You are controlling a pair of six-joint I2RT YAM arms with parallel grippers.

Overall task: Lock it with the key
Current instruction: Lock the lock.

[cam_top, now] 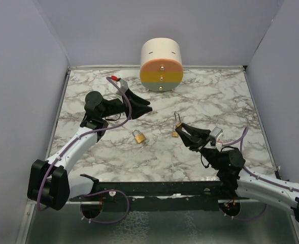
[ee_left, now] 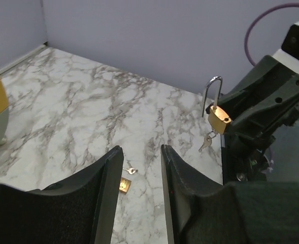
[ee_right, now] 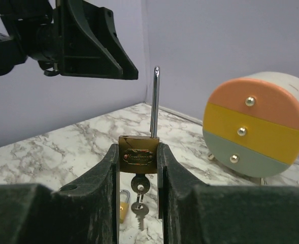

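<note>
My right gripper (cam_top: 182, 131) is shut on a brass padlock (cam_top: 176, 133) and holds it upright above the table. In the right wrist view the padlock (ee_right: 138, 151) sits between my fingers with its shackle (ee_right: 155, 101) raised and open. A key (ee_right: 139, 184) is in its keyhole, and a second key hangs below it. My left gripper (cam_top: 139, 104) is open and empty, up and to the left of the lock. In the left wrist view the gripper (ee_left: 139, 152) faces the held padlock (ee_left: 219, 118).
A second, smaller padlock (cam_top: 139, 136) with a key lies on the marble table (cam_top: 210, 96) between the arms; it also shows in the left wrist view (ee_left: 125, 184). A cylinder (cam_top: 161, 65) with orange, yellow and grey bands stands at the back.
</note>
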